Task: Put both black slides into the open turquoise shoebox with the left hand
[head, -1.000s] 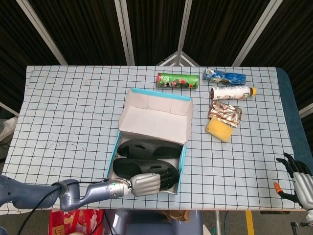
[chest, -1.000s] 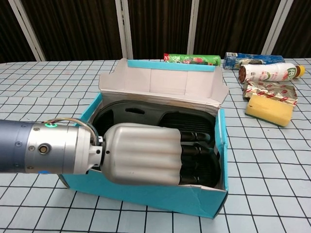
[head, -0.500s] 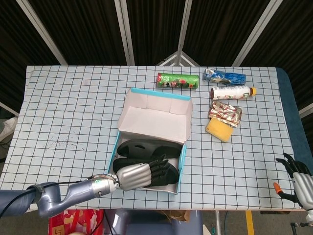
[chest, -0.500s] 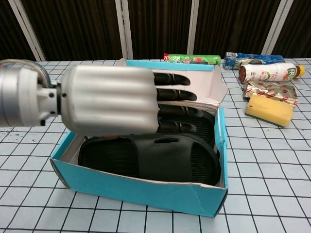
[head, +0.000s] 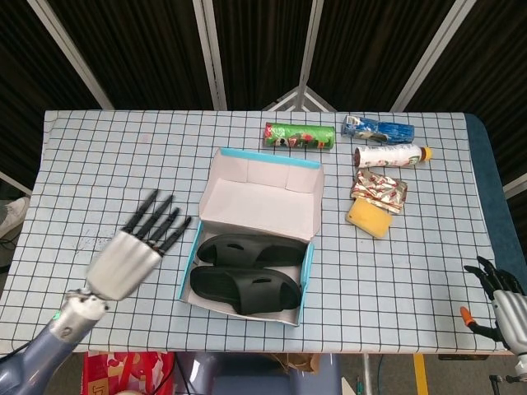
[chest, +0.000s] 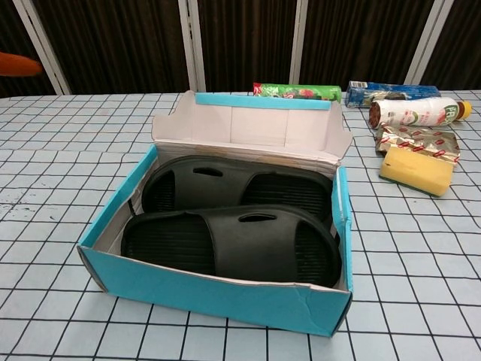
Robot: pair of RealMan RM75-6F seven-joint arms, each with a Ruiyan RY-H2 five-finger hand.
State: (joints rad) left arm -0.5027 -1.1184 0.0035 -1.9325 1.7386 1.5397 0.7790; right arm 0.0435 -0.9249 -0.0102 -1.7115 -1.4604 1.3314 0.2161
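Green tube, bottle, yellow sponge on table

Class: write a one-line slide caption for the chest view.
Both black slides lie side by side inside the open turquoise shoebox.

The head view looked down from high up; the chest view sat low and close. Both saw the shoebox.

Matt, seemingly rubbery black slides
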